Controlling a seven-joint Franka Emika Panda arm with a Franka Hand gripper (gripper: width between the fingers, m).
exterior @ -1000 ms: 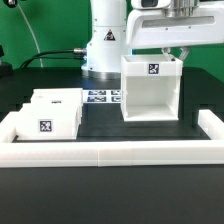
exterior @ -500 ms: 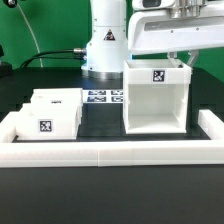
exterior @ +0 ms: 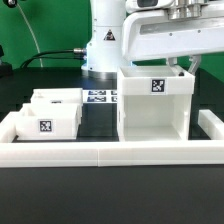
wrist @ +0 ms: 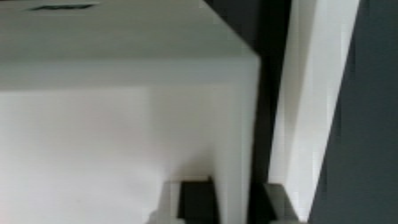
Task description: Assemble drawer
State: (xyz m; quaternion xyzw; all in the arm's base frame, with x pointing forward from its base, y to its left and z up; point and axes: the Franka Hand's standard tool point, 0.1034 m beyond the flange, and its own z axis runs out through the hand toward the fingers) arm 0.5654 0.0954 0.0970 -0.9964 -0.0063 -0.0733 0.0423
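The drawer's tall boxy housing [exterior: 152, 100] stands upright on the black table, open face toward the front, with a square tag on its top rim. My gripper [exterior: 183, 66] is above its wall on the exterior view's right and is shut on that wall. In the wrist view the white wall [wrist: 244, 120] runs between my two dark fingers [wrist: 196, 203], with the gripper [wrist: 240, 205] closed around it. Two small box trays sit at the exterior view's left, one in front [exterior: 48, 119] and one behind [exterior: 56, 98].
A long low white border wall [exterior: 110, 152] runs along the front and up both sides. The marker board [exterior: 99, 97] lies flat behind the trays. The robot's white base [exterior: 103, 40] stands at the back.
The housing has slid forward toward the front border wall, with my gripper moving along with it and still gripping its wall. The trays have not moved.
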